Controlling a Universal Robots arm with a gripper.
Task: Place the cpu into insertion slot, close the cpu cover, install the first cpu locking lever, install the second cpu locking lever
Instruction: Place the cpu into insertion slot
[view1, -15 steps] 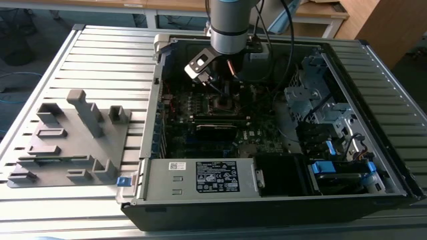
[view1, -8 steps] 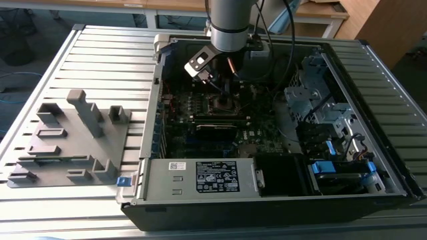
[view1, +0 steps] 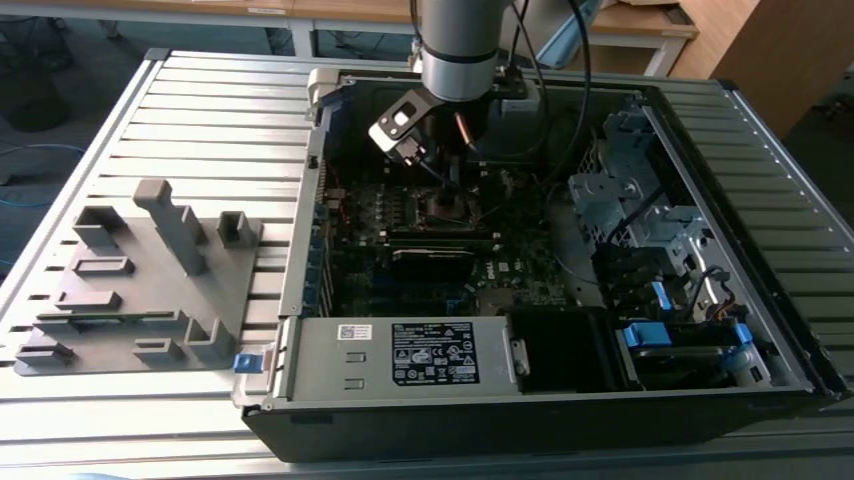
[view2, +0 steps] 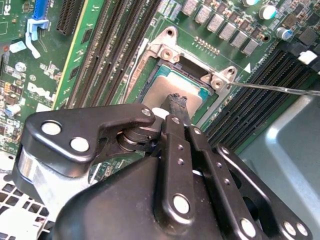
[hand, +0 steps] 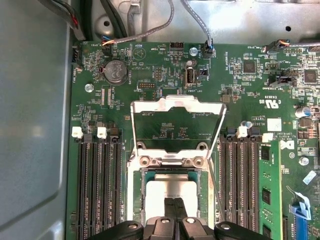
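Observation:
The cpu (hand: 172, 189) is a flat grey square lying in the insertion slot (hand: 135, 197) on the green board; the second wrist view shows the cpu (view2: 167, 86) too. My gripper (hand: 175, 206) is shut, its two dark fingertips (view2: 178, 102) pressed together and resting on or just above the chip's top. The cpu cover (hand: 177, 104) stands swung back on its hinge, with board showing through its cut-out. A thin wire locking lever (view2: 280, 89) sticks out beside the socket, unlatched. In the exterior view the gripper (view1: 450, 185) reaches down into the open case over the slot (view1: 445, 208).
Black memory slots (hand: 97, 185) flank the socket, with a green module (hand: 267, 195) on one side. Cables (hand: 150, 30) hang near the case wall. The exterior view shows a grey fixture block (view1: 134, 280) at its left, a power supply (view1: 400, 355) in front, and drive cages (view1: 641, 200) at its right.

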